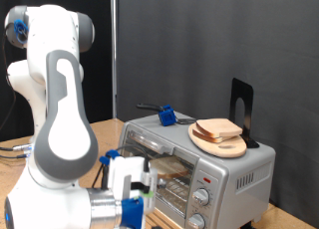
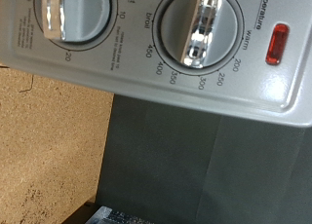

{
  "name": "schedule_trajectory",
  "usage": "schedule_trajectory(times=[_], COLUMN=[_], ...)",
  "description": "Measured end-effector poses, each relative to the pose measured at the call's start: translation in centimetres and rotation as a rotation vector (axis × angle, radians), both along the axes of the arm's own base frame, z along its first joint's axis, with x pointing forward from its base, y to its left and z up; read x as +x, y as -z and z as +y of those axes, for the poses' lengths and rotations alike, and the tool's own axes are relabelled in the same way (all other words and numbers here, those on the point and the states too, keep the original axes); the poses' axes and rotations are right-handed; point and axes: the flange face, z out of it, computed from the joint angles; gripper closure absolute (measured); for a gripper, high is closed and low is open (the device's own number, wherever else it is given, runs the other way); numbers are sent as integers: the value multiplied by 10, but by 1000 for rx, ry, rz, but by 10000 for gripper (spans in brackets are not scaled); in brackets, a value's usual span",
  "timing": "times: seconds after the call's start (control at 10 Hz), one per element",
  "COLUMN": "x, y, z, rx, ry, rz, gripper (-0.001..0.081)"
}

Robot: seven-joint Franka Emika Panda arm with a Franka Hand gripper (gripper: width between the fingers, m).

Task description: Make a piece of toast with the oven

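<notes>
The white Franka arm (image 1: 55, 119) fills the exterior view's left side, bent down in front of the silver toaster oven (image 1: 234, 169). The oven stands on the table toward the exterior view's right, its glass door (image 1: 164, 179) facing the arm. The gripper (image 1: 128, 194) hangs low before that door; whether its fingers are wide or narrow cannot be told. On the oven's roof a round light-wood plate (image 1: 221, 144) carries two pieces of toast (image 1: 217, 128). The wrist view shows two shiny knobs (image 2: 200, 29) and a red lamp (image 2: 278, 44).
</notes>
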Motion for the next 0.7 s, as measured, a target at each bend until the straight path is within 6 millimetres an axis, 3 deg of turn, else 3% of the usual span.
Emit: schedule_trajectory(times=[0.3,0.7], x=[-10,0], y=[-6,4], z=[8,14], rx=[95,114], ry=[-118,-217], rz=[87,230], gripper=[6,6])
